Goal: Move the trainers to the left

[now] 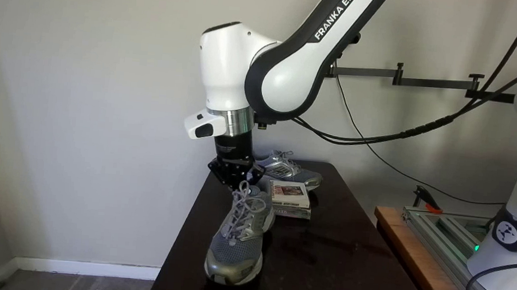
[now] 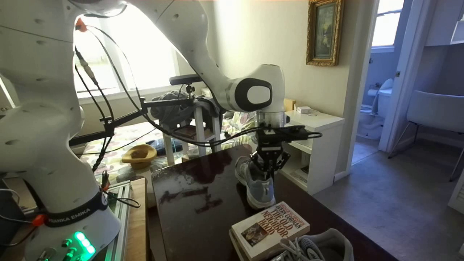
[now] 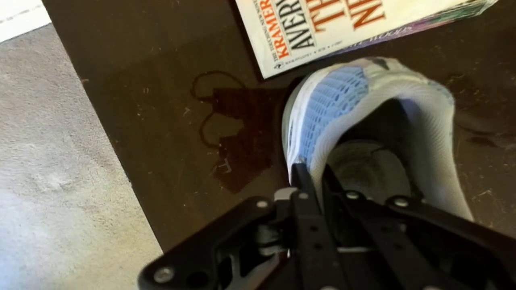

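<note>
The trainers are grey-silver mesh running shoes. One trainer [image 1: 237, 249] hangs just above the dark table, toe towards the camera in an exterior view; it also shows from its heel in an exterior view [image 2: 259, 190] and in the wrist view [image 3: 336, 100]. My gripper [image 3: 314, 171] is shut on the side of this trainer's collar, one finger inside the shoe and one outside. The gripper also shows above the shoe in both exterior views [image 1: 237, 180] [image 2: 269, 173]. The other trainer [image 1: 279, 169] lies behind the books, and is partly cut off in an exterior view [image 2: 326, 244].
A stack of paperback books [image 1: 289, 196] [image 2: 270, 230] [image 3: 322, 36] lies between the two trainers, close to the held shoe's heel. The dark table's edge [image 3: 121, 157] is close beside the gripper, with floor below. A white shelf unit [image 2: 322, 152] stands beyond the table.
</note>
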Available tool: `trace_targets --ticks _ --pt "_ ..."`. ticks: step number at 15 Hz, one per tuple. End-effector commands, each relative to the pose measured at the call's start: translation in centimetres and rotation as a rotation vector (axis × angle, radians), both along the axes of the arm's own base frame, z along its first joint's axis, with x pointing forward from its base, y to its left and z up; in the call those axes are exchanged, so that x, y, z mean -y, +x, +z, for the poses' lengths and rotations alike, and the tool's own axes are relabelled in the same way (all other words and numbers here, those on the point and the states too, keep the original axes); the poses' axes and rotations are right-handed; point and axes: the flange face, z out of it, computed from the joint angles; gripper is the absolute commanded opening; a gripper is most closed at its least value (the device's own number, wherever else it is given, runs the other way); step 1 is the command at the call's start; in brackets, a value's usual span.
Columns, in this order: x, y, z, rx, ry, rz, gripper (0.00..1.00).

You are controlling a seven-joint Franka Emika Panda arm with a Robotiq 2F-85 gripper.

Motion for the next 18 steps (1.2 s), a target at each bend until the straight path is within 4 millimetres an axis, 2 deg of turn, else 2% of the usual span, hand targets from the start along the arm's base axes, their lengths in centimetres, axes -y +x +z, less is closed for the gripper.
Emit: trace_targets --ticks 1,4,13,14,15,18 --pt "-0.4 -0.5 -0.7 0.019 0.0 0.069 0.02" --pt "-0.6 -0.7 -1.2 0.026 0.01 0.097 0.02" --pt "-0.8 -0.5 -1.0 0.044 0.013 0.166 0.02" --pt "-0.8 -0.5 -0.9 0.045 0.012 0.155 0.34" --pt "-0.8 -0.5 -0.6 0.047 0.004 0.14 0.35" --pt "-0.5 -0.8 1.4 0.1 -0.001 0.061 0.55"
